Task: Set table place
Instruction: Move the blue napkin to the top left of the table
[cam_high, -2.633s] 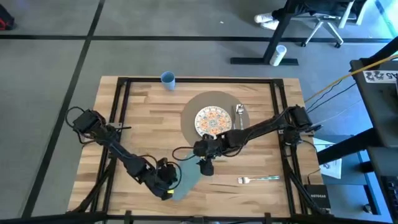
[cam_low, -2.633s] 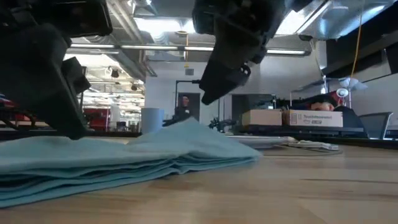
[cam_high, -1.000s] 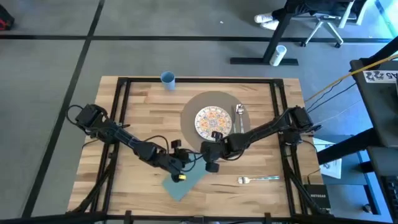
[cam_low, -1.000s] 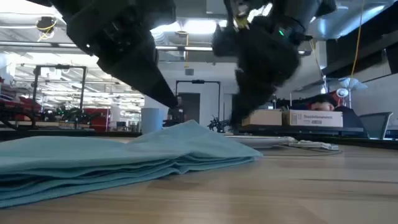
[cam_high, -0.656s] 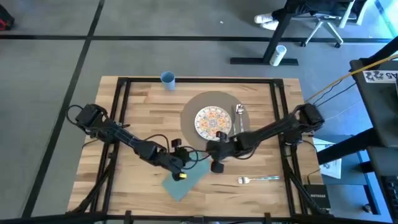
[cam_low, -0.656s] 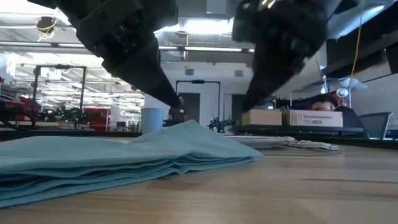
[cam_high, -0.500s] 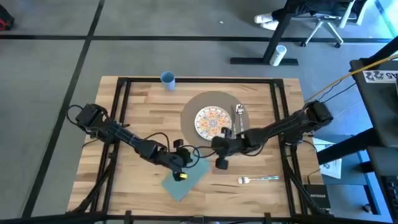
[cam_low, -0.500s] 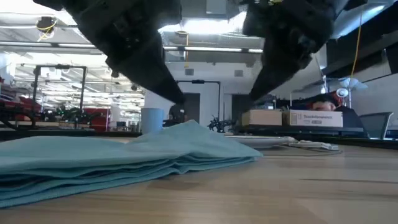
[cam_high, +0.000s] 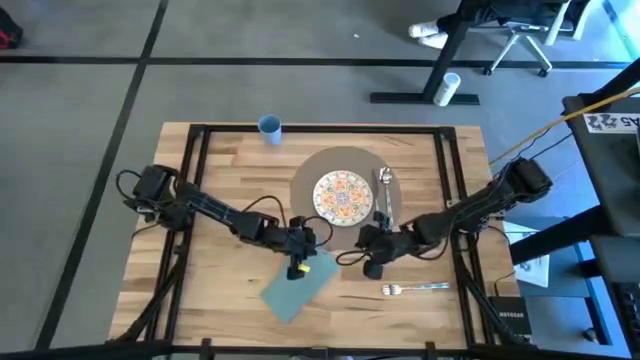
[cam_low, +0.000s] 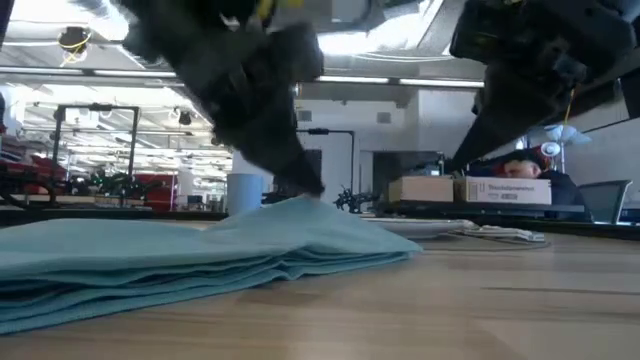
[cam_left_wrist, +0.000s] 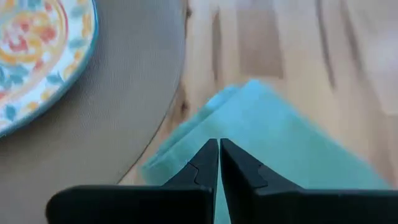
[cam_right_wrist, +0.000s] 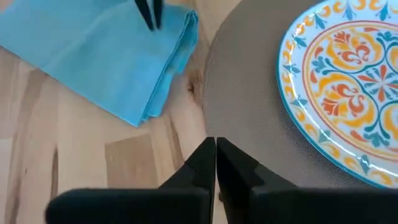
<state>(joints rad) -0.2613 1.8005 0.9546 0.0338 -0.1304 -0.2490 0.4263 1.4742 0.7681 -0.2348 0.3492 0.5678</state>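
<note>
I'm hovering my left claw (cam_high: 303, 247), tips pressed together, over the napkin (cam_high: 297, 287) corner nearest the mat (cam_high: 346, 187), so left's closer.

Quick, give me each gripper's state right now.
Left gripper: shut, empty, over the teal napkin.
Right gripper: shut, empty, at the placemat edge.

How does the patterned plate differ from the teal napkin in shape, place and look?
The plate is round and brightly patterned; the napkin is a long, plain teal folded cloth. The plate lies on the placemat; the napkin lies on the bare table, just off the placemat's edge. Both lie flat and free of the grippers.
</note>
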